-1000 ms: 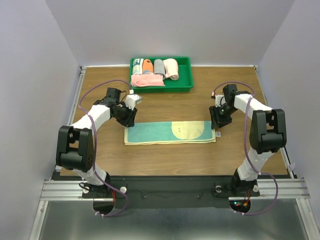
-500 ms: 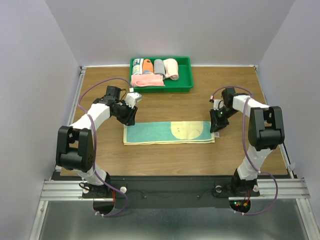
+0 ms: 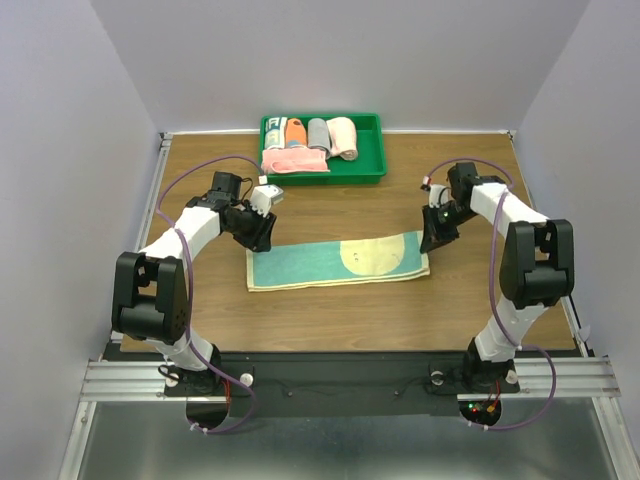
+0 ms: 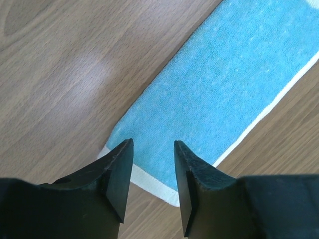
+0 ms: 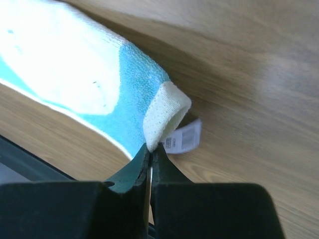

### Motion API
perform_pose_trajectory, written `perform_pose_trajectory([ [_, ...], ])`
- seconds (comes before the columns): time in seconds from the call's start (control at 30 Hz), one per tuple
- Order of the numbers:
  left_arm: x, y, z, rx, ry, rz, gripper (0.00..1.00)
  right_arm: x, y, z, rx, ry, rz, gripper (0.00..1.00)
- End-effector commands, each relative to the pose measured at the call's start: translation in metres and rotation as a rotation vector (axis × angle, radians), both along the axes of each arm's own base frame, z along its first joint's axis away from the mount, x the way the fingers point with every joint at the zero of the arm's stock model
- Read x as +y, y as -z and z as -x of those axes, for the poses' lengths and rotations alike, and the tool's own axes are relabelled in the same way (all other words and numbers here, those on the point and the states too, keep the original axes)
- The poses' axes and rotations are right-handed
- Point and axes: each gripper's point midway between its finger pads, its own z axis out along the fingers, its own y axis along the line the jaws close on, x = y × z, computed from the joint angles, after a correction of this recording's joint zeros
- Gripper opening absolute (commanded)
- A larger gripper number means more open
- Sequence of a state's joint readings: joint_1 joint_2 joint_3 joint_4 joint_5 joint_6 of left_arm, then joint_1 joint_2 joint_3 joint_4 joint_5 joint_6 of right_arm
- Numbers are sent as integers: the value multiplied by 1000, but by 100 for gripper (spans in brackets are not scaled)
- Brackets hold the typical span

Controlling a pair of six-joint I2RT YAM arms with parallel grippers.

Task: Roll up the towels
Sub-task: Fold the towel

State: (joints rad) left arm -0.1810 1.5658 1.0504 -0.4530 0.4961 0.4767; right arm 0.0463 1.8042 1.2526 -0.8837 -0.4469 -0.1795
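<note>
A teal towel [image 3: 335,262] with pale yellow edges lies flat across the middle of the table. My right gripper [image 3: 432,240] is shut on the pale hem at its right end. In the right wrist view the gripper [image 5: 151,148] pinches the towel [image 5: 75,74] where the hem curls up, beside a white label [image 5: 185,136]. My left gripper [image 3: 262,235] hovers over the towel's left end. Seen from the left wrist, this gripper [image 4: 153,144] is open above the corner of the towel [image 4: 224,84], holding nothing. A peach-pink towel [image 3: 343,137] sits rolled in the tray.
A green tray [image 3: 368,150] stands at the back centre of the table. It holds several rolled cloths and a pink folded cloth [image 3: 290,160]. Bare wood lies on both sides of the towel and in front of it.
My right gripper has shut on the towel's right end and drawn it a little toward the back, so the towel now lies slightly askew. The left gripper has opened slightly, staying in place.
</note>
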Motion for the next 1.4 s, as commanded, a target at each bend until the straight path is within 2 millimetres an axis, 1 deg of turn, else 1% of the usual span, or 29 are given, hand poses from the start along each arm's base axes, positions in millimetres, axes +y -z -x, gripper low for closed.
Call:
perform_pose_trajectory([
  [0.0,-2,-22,-7,-61,-3,32,52,14,-44,-12,-85,-19,-81,1],
  [0.07,-2,-23,-8,-60,-4,36,52,21,-46,-11,-64,-21,-121,1],
  [0.1,-3,-23,-8,-59,0,43,52,27,-50,-11,-60,-25,-158,1],
  [0.23,-1,-26,-8,-53,-3,62,53,46,-54,-8,-49,-61,-213,0],
  [0.33,3,-29,-10,-55,-14,75,62,63,-65,-12,-46,-70,-265,1],
  [0.4,6,-29,-11,-52,-23,77,63,74,-75,-17,-56,-86,-302,0],
  [0.43,8,-28,-10,-46,-30,78,63,79,-76,-18,-51,-89,-311,0],
  [0.47,9,-29,-11,-49,-33,81,63,87,-80,-20,-53,-100,-322,1],
  [0.5,11,-29,-11,-47,-37,86,63,96,-80,-17,-39,-117,-330,0],
  [0.53,11,-29,-11,-46,-39,86,63,98,-83,-19,-46,-116,-336,1],
  [0.57,12,-30,-11,-46,-42,86,63,108,-80,-16,-28,-139,-342,1],
  [0.63,14,-31,-12,-48,-45,86,63,120,-77,-13,-12,-155,-352,1],
  [0.67,15,-33,-14,-52,-51,86,65,129,-73,-10,7,-169,-353,1],
  [0.7,15,-33,-14,-54,-49,88,69,135,-69,-9,12,-178,-360,0],
  [0.73,15,-35,-14,-52,-49,95,80,141,-68,-8,24,-176,-364,0],
  [0.77,15,-35,-14,-53,-49,97,82,149,-66,-5,29,-195,-367,1],
  [0.8,15,-37,-14,-57,-51,100,86,154,-61,-6,34,-205,-369,1],
  [0.83,15,-37,-14,-60,-51,105,93,163,-62,-5,45,-204,-373,1],
  [0.87,16,-38,-14,-61,-52,110,99,168,-60,-5,50,-211,-373,1],
  [0.97,16,-40,-14,-68,-58,119,99,183,-62,-6,56,-217,-395,0],
  [1.0,17,-41,-15,-71,-62,124,99,187,-60,-7,56,-218,-398,0],
  [1.1,16,-42,-15,-69,-62,132,99,195,-60,-12,60,-208,-412,1],
  [1.23,18,-41,-15,-68,-69,131,99,209,-54,-11,83,-214,-421,0],
  [1.3,19,-40,-16,-68,-72,129,99,217,-48,-6,101,-228,-411,1],
  [1.37,21,-40,-16,-68,-76,126,99,224,-41,-6,107,-237,-402,1],
])
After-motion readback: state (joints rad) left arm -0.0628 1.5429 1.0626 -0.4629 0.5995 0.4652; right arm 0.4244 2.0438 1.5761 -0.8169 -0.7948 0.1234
